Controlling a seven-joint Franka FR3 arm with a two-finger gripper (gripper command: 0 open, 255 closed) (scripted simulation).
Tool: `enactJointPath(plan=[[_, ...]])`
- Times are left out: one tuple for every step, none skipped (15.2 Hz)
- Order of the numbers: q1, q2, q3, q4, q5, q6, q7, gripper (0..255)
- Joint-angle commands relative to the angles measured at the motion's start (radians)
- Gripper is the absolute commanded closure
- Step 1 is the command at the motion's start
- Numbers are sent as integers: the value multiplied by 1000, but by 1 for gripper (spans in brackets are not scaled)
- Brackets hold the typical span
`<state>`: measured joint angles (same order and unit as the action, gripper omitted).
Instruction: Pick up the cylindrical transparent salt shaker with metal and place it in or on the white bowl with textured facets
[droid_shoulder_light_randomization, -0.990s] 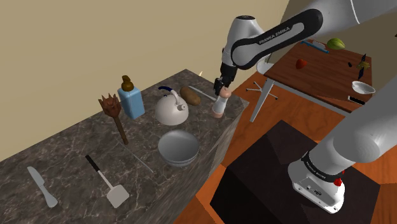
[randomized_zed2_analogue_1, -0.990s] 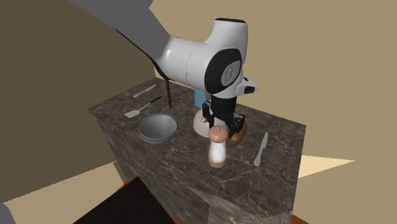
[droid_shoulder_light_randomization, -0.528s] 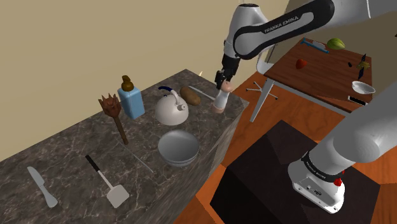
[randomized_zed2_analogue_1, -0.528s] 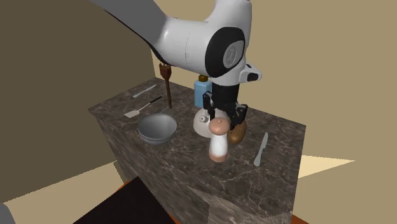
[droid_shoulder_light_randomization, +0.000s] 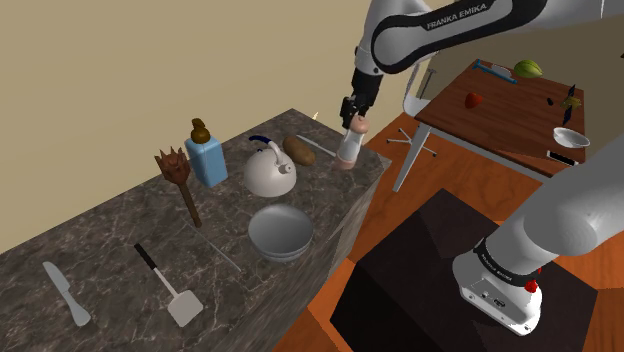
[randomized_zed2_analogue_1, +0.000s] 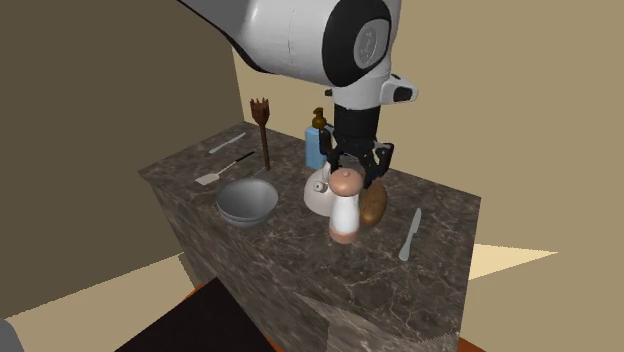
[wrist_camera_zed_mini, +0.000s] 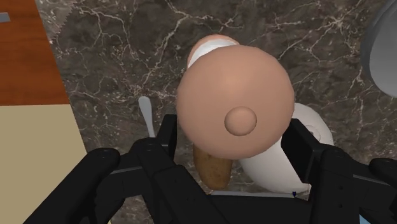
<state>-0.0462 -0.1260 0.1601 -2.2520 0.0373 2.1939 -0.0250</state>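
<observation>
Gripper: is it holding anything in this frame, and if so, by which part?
Yes. The gripper holds the salt shaker by its rounded pinkish-tan cap, clasped on opposite sides; the pale body hangs upright below.

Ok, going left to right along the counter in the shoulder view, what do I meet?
Knife → spatula → white kettle → salt shaker.

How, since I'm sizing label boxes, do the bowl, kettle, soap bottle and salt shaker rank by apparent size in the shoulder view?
bowl and kettle: about alike, unranked
soap bottle
salt shaker
</observation>
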Motion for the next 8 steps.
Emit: enactJointPath(plan=[[-1, -13, -2, 15, 2, -28, -2, 255], [-1, -18, -2, 24, 2, -42, -3, 255], [-1, -23, -2, 32, 3, -56, -3, 255], [-1, -28, -3, 41, 3, -69, -3, 255], [-1, -32, -3, 51, 4, -83, -4, 255], [-1, -36, -4, 60, 4, -96, -4, 255], [-1, -40, -4, 70, 5, -110, -4, 255], [-1, -42, -4, 74, 5, -116, -4, 255]])
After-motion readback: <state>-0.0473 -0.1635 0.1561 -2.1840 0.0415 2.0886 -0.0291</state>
